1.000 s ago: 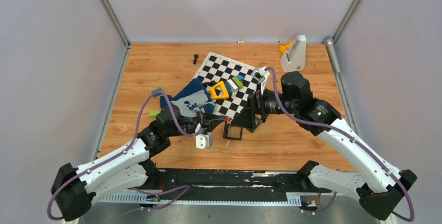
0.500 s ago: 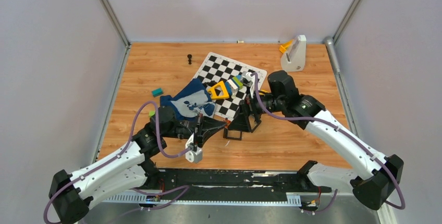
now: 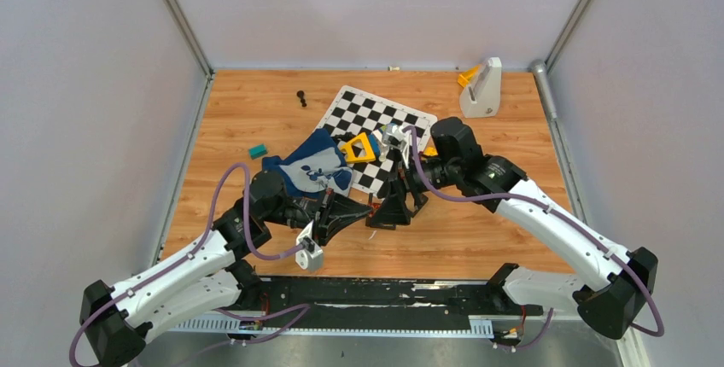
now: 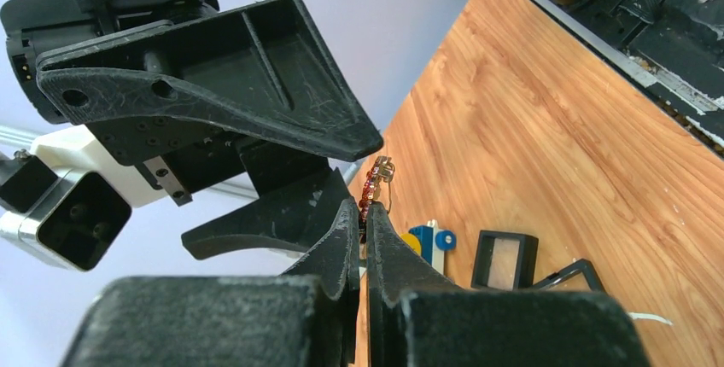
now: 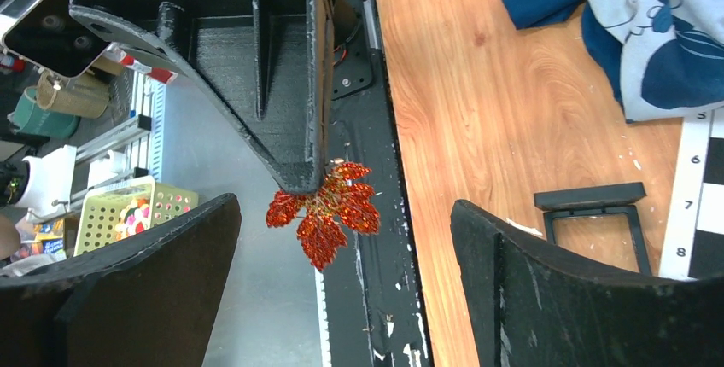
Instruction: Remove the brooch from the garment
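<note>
Red leaf brooch (image 5: 327, 216) pinched in left jaws, off garment (image 3: 309, 168).

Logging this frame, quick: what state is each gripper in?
Left gripper: closed on the brooch.
Right gripper: open, holding nothing.

Light falls bright, even and diffuse from above; soft, faint shadows on the wooden table (image 3: 256, 111); mild sheen on the wood in the left wrist view; overhead view sharp throughout; wrist views crisp at mid-distance, the near black fingers (image 4: 410, 316) soft.
</note>
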`<state>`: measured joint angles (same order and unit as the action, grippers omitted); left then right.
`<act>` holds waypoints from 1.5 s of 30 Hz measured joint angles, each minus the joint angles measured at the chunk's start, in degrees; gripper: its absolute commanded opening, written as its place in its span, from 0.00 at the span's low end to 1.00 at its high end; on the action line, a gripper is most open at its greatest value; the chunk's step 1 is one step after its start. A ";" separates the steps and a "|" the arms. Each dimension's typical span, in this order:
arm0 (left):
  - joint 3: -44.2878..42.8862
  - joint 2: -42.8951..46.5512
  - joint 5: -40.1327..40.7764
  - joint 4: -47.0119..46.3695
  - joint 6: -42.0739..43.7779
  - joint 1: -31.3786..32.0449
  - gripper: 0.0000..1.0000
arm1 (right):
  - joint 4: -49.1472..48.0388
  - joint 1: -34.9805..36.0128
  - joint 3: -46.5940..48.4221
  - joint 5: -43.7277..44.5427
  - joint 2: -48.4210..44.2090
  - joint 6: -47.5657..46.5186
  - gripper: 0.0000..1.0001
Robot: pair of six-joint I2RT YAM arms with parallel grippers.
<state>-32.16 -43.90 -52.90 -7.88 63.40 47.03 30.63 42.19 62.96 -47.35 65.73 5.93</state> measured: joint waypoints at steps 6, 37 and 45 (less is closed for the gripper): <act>-1.18 -1.07 -1.07 0.85 0.00 0.00 0.00 | 0.04 1.97 0.11 0.28 0.98 -0.28 0.85; 1.77 -1.31 8.68 -3.61 -15.13 0.00 0.59 | -0.24 -0.22 -9.25 25.53 -4.28 5.31 0.40; 11.10 -1.18 24.41 -14.10 -44.41 0.09 0.84 | -4.81 -0.33 -17.31 32.89 -2.71 10.32 0.37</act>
<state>-21.06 -45.08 -28.49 -21.98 18.98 47.11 25.82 41.87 45.65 -14.46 63.02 16.25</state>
